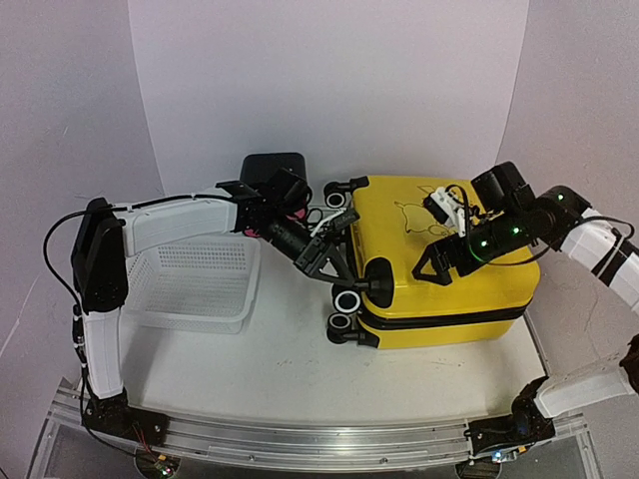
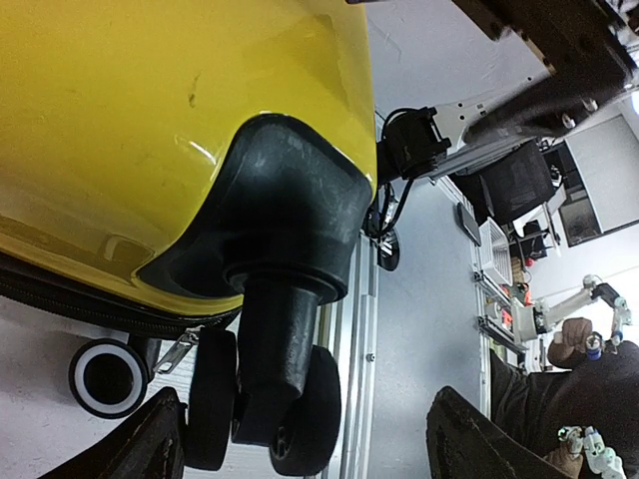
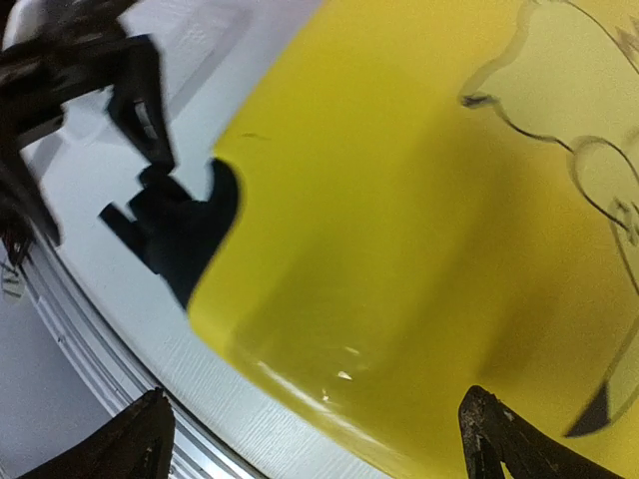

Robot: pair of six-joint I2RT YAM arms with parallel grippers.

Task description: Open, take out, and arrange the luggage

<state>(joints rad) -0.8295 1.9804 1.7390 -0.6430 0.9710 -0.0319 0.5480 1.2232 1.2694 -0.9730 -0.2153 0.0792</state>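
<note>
Left end effector (image 1: 336, 249) released, at luggage (image 1: 449, 299) corner | right end effector (image 1: 429, 263) released, over it

The luggage (image 1: 449, 289) shell is smooth, glossy yellow plastic; its wheels (image 2: 312, 411) matt black plastic; basket (image 1: 190, 319) white plastic mesh; worktop (image 1: 300, 384) matt white.

Pale lilac walls (image 1: 329, 80), white tabletop (image 1: 290, 369) (metal rail (image 1: 300, 437) at near edge)

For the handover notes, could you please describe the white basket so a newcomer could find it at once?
Start from the yellow suitcase lying on the right of the table. Left of it, partly under the left arm, sits the basket: low, white mesh, unlike the black box behind it.
</note>
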